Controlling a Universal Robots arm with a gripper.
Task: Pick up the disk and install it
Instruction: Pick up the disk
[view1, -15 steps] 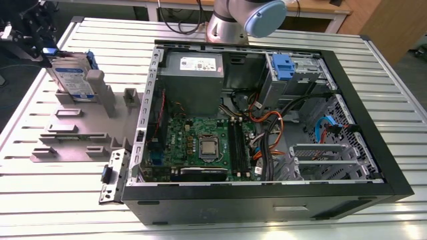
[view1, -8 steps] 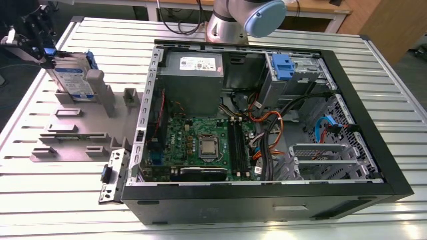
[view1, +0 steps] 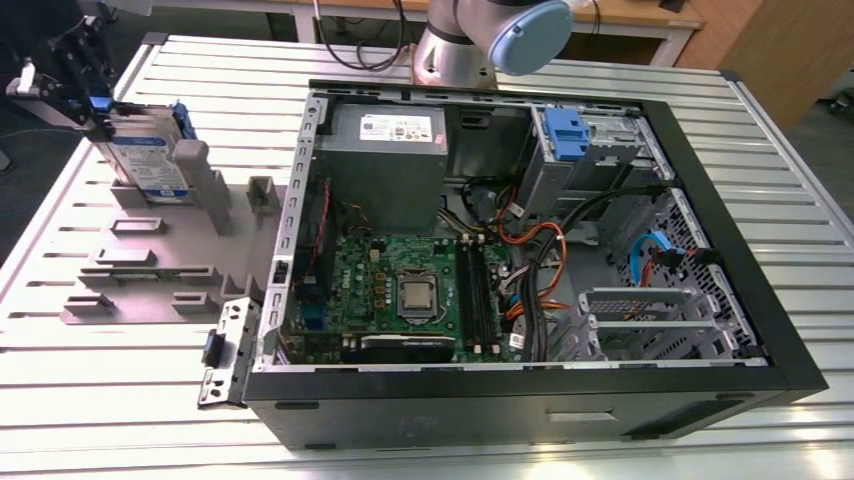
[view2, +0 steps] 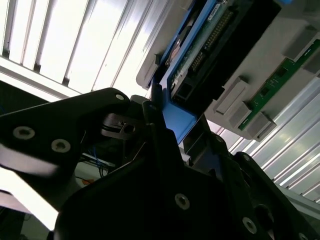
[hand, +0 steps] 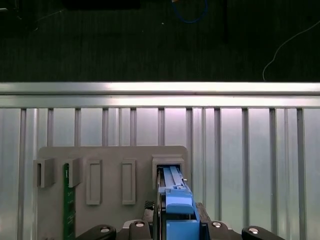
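The disk (view1: 144, 155) stands on end near the table's (view1: 107, 400) far corner, at the exterior view's left, and the tool (view2: 175, 120) has it. In the second wrist view the black fingers (view2: 156, 130) sit on either side of the blue carrier's edge, clamped on it by the look of things. The disk's long axis runs straight out from the tool, with the tool at the upper end and the lower end down at a pocket of the grey fixture (view1: 160, 270). Whether it has cleared that pocket, I can't tell.

One disk, one tool, one fixture with several pockets. One green memory stick (hand: 66, 200) stands in another pocket, well apart from the disk.

Further out, toward the exterior view's right, one open computer case (view1: 521, 385) lies flat mid-table with its board exposed. One blue latch piece (view1: 566, 130) sits at the drive bay in the case's far corner. Beyond that, at the table's far edge, is the arm's base (view1: 454, 50).
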